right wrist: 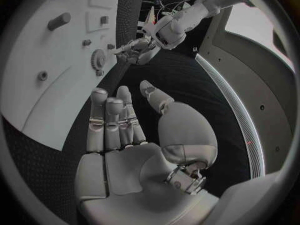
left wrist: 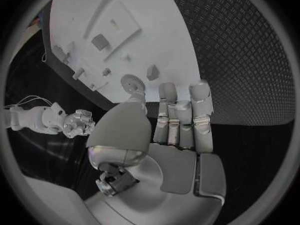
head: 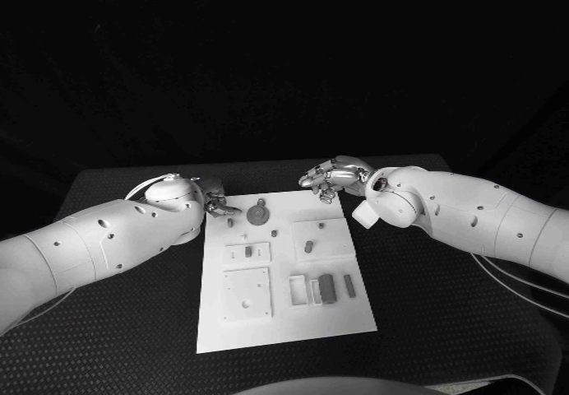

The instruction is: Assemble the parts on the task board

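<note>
left hand: fingers straight, side by side, nothing in them; hovers at the far left corner of the task board, near the round toothed part. right hand: fingers extended, thumb apart, holding nothing; sits off the board's far right corner. more grey parts lie in the board's near recesses. black table beneath.
</note>
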{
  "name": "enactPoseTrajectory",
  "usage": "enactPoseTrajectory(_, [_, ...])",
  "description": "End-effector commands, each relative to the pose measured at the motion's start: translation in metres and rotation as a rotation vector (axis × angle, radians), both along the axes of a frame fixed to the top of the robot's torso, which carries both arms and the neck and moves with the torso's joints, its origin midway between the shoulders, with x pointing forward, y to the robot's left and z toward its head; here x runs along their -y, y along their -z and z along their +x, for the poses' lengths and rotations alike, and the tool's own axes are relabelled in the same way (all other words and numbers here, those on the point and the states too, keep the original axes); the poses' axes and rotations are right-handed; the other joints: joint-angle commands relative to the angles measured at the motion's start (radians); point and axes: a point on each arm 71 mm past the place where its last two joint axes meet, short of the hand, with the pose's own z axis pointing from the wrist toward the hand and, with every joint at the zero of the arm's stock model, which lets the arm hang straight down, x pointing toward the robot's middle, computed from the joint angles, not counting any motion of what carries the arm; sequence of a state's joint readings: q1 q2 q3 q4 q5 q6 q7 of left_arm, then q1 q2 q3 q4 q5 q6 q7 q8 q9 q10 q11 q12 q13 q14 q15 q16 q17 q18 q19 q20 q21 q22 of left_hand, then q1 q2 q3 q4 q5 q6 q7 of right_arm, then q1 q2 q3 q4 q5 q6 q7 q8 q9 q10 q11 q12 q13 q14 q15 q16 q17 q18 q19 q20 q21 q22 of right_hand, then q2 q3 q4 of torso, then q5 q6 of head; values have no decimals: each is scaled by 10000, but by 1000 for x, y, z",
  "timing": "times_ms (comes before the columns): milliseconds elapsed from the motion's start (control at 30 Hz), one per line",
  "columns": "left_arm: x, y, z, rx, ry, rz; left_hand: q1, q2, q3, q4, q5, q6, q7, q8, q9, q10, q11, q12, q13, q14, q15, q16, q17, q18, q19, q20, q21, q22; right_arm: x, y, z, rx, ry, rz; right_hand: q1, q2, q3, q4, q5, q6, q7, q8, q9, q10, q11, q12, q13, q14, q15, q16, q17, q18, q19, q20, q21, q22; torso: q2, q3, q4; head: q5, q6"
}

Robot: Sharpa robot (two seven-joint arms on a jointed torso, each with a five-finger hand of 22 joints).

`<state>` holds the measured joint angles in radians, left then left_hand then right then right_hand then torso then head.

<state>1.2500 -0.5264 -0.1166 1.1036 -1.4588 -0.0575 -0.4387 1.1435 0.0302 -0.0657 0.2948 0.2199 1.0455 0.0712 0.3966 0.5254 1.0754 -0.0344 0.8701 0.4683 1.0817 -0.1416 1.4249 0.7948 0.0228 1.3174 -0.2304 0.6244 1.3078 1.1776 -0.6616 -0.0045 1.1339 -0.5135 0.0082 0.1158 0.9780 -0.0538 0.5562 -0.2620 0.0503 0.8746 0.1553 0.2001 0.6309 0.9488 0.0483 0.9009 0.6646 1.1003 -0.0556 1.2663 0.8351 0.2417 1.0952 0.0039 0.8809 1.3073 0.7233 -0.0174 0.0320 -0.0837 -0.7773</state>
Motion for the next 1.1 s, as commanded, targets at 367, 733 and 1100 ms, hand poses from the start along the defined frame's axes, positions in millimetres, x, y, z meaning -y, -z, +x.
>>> enactPoseTrajectory(367, [2,6,-1,-945,-4,538,-149,87,-241,1,-35,176,-40,-51,62,152,-35,-59,84,115,-37,-32,133,959,110,-88,104,214,-1,0,0,15,-109,69,-106,-16,4,85,38,-25,68,-46,-12,-43,30,71,-16,-73,-14,-43,-13,201,-19,-59,-53,159,-15,9,-2,-7,-32])
enactPoseTrajectory(733, [6,7,-1,-1103,-105,284,-308,77,-306,4,-116,248,-73,-53,97,225,-68,-63,137,165,-70,-20,208,962,167,-117,162,219,-2,0,-1,16,-113,73,-107,-17,4,88,38,-27,68,-46,-12,-44,30,74,-19,-73,-14,-43,-13,201,-19,-60,-54,159,-12,4,3,-23,-46])
enactPoseTrajectory(1100, [4,7,1,-1137,-178,340,-358,95,-305,-4,-135,281,-91,-54,118,258,-86,-66,165,192,-88,-18,245,969,192,-137,190,220,-2,0,-1,15,-109,72,-109,-18,4,91,38,-28,69,-46,-13,-45,30,76,-22,-73,-14,-43,-14,201,-19,-60,-55,160,-16,5,4,-29,-61])
